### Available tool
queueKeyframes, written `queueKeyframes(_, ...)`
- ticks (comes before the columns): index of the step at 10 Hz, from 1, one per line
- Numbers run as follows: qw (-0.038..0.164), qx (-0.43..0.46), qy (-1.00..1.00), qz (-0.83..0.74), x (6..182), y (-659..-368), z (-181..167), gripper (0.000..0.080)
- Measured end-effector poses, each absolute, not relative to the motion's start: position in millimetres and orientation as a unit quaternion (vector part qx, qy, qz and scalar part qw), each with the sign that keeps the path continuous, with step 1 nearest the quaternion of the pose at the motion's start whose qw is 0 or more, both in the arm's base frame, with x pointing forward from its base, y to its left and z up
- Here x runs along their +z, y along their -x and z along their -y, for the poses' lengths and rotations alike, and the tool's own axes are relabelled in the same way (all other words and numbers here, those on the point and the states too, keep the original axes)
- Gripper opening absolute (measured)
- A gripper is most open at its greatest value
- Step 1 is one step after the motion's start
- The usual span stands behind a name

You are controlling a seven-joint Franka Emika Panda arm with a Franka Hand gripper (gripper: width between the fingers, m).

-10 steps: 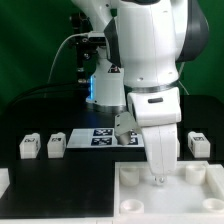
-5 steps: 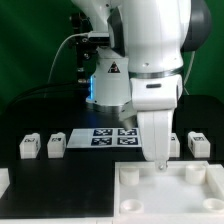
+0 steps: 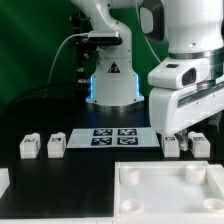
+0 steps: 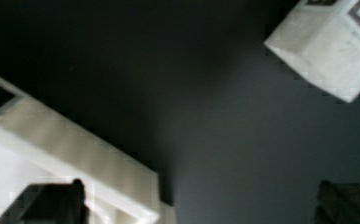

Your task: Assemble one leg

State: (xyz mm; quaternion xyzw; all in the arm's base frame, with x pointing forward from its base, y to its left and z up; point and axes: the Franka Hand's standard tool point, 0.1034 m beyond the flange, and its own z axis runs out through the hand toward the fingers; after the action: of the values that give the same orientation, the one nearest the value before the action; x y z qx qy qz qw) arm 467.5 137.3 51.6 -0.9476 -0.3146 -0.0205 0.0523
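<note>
Prob. pre-grasp: gripper (image 4: pixel 202 203) spread, empty, arm (image 3: pixel 185 70) upper right of frame; next, descend w/ jaws straddling leg (image 3: pixel 171 144) mid-right.

We find the thin flat white marker board (image 3: pixel 110 137) in the middle. To the exterior view's left of it lie a small white plastic leg block (image 3: pixel 28 147) and a second leg block (image 3: pixel 56 143); to its right, a third leg block (image 3: pixel 172 145) and a fourth leg block (image 3: pixel 198 145). A large white square panel (image 3: pixel 160 195) lies in front.

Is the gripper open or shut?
Open: in the wrist view the gripper shows its fingertips far apart, nothing held between them.
</note>
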Motion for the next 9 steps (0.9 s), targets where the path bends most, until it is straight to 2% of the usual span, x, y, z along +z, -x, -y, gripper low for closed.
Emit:
queueKeyframes(3,0.067,-0.007,0.99,0.128,50.4,-464.2,-142.0,0.0648)
queueKeyframes(4,0.075,0.008,0.997,0.011,46.6,-457.2,-149.5,0.0648)
queueKeyframes(5,0.076,0.015,0.997,-0.03,45.1,-452.5,-160.6,0.0648)
queueKeyframes(8,0.073,0.04,0.996,-0.01,43.4,-446.7,-164.5,0.0648)
queueKeyframes(9,0.068,0.086,0.994,-0.007,43.7,-440.4,-164.3,0.0648)
